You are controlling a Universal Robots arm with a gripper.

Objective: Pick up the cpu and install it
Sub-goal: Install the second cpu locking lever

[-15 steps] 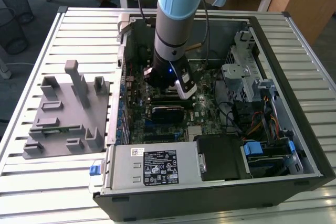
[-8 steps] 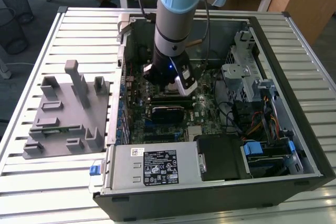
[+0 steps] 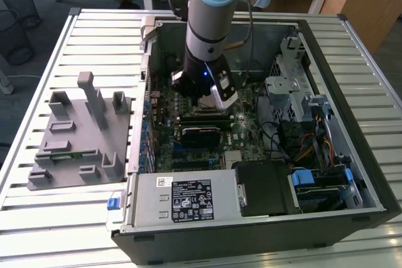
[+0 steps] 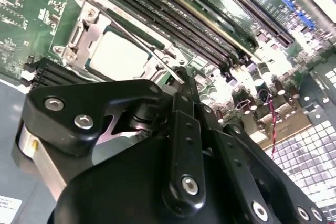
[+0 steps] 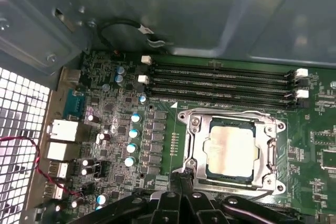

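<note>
Exterior view: open computer case (image 3: 352,48) lying on a slatted metal table (image 3: 38,80); the arm (image 3: 210,29) reaches down into it over the green motherboard (image 3: 242,136). A grey moulded fixture (image 3: 78,136) sits on the table toward the exterior view's left, right beside the case. The arm's body hides the gripper tip and the socket here.

Second wrist view: black gripper (image 4: 178,85) linkage in the foreground, its tip just beside the socket frame (image 4: 86,24). The cpu (image 4: 118,56) lies flat in the socket, pale top up. The fingers are pressed together. Memory slots (image 4: 210,30) run beyond.

First wrist view: cpu (image 5: 231,148) seated squarely inside the metal socket frame (image 5: 197,145), nothing gripping it; the gripper (image 5: 181,179) tip sits at the frame's edge. Four memory slots (image 5: 220,85) and blue-topped capacitors (image 5: 134,132) show clearly.
</note>
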